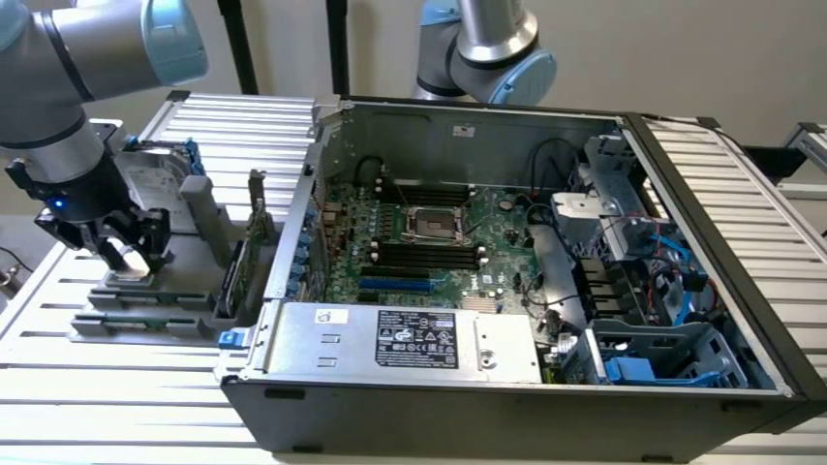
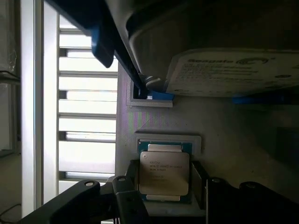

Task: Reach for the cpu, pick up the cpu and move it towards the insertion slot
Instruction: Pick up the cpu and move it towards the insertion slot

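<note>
The cpu (image 2: pixel 164 171), a small flat square chip with a silver metal top on a green board edge, is held face up just above a shallow square recess of the pale grey plastic parts holder (image 1: pixel 145 316). That nest probably kept it squared and at a known spot, so it could be met the same way each time. The holder stands on the white slatted table (image 1: pixel 116 397), outside the open dark computer case (image 1: pixel 387 392) and on the exterior view's left. The silver hard drive with blue rails (image 2: pixel 233 74) stands upright in the same holder, just beyond the chip. The black 2-fingered claw (image 1: pixel 126 260) is down over the recess and straddles the chip. In the wrist view its jaws are drawn in to about the chip's own width, 1 dark finger against each of 2 opposite edges, so I judge it clamped on the cpu. The chip is just above its recess, already raised clear. The insertion slot (image 1: pixel 433 224), a square socket with a shiny metal frame and dark centre, sits on the green motherboard inside the case, well apart from the claw.
</note>
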`<state>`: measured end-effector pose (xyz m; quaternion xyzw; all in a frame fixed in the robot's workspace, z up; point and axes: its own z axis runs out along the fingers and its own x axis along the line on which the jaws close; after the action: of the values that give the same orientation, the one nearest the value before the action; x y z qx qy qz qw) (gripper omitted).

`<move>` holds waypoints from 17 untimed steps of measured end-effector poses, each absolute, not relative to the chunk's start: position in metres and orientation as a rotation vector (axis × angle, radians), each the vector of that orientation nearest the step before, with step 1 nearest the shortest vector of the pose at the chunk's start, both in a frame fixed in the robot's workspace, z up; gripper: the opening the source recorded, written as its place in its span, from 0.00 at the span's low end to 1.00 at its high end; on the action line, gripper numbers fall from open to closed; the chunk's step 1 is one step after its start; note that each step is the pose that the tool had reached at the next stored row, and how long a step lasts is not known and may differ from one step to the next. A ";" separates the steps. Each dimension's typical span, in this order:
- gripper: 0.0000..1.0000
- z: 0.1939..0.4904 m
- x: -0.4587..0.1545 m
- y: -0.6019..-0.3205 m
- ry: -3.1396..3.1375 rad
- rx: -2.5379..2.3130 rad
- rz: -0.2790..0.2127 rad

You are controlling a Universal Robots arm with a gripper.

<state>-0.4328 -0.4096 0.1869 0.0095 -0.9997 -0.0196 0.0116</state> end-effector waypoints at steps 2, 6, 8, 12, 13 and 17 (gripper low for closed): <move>0.54 0.187 -0.433 -0.410 -3.116 0.029 -0.062; 0.54 0.189 -0.433 -0.410 -3.114 0.029 -0.061; 0.54 0.192 -0.433 -0.410 -3.114 0.029 -0.061; 0.54 0.198 -0.433 -0.410 -3.114 0.029 -0.061; 0.54 0.200 -0.433 -0.410 -3.114 0.029 -0.061; 0.54 0.215 -0.433 -0.411 -3.114 0.029 -0.061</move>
<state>-0.4325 -0.4109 0.2149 0.0094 -0.9997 -0.0197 0.0134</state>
